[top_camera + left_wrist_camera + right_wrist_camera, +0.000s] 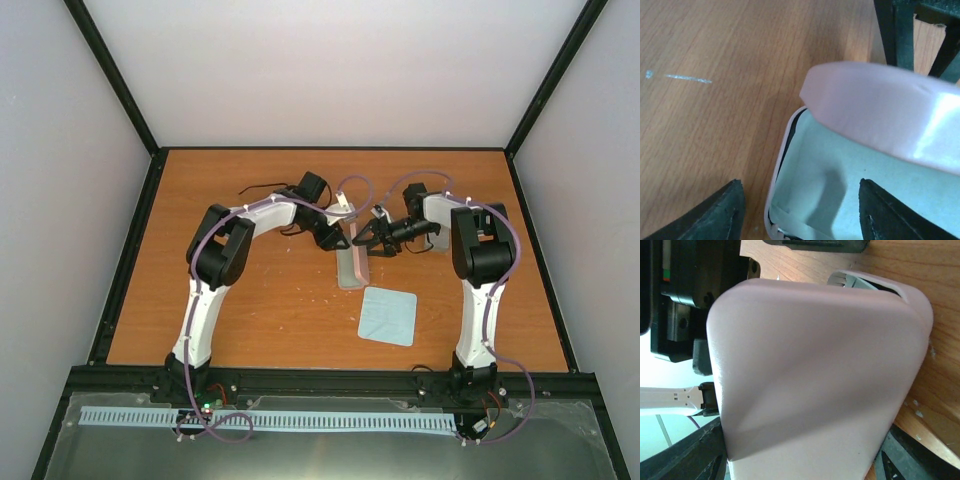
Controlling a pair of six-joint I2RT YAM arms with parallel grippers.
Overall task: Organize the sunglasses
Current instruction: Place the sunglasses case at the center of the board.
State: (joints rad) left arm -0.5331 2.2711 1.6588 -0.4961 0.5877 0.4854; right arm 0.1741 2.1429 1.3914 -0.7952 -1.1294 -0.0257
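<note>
Currently both claws are working at the pink case (352,262) mid-tabletop (220,330), its lid standing up. L claw (800,200) is sitting spread open, one finger outside the case wall, the other over the pale lining; no glasses are showing in that bit. R claw (800,460) is gaping wide too, lid gripped between its fingers. Thin black cable (262,186), prob., is lying beyond the L forearm, far-left of the case, long axis approx. left-right. Brown pair: not showing anywhere.
</note>
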